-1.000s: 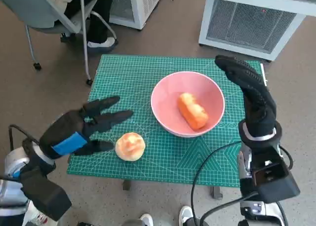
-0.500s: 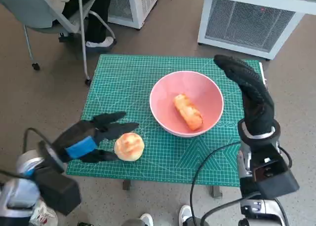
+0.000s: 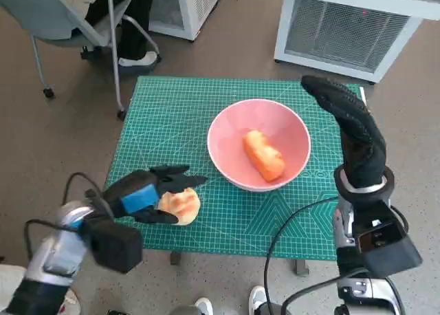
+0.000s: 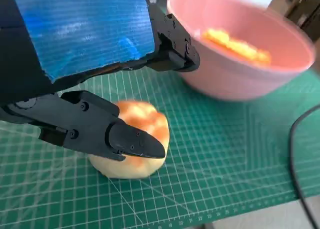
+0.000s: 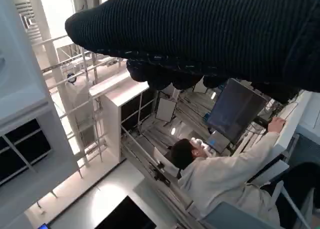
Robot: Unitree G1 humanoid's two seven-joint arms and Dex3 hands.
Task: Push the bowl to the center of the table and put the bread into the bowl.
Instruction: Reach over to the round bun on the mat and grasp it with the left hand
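Green gridded mat (image 3: 206,109) covers the small table; grey floor lies around it. Near its middle sits the pink bowl (image 3: 289,122), smooth and rounded, with a long orange loaf (image 3: 264,156) inside. At the near left lies the round bun (image 3: 183,203), golden, crusty on top, pale below; it looks light and soft, best cupped by its sides without squeezing. Left hand (image 3: 148,191) arches over the bun with fingers (image 4: 135,141) spread, not clasping it; right hand (image 3: 350,129) stands raised right of the bowl, fingers straight, empty.

Bowl (image 3: 258,144) mid-table with a long bread (image 3: 264,155) inside; round bun (image 3: 180,205) left of it, near the front edge.
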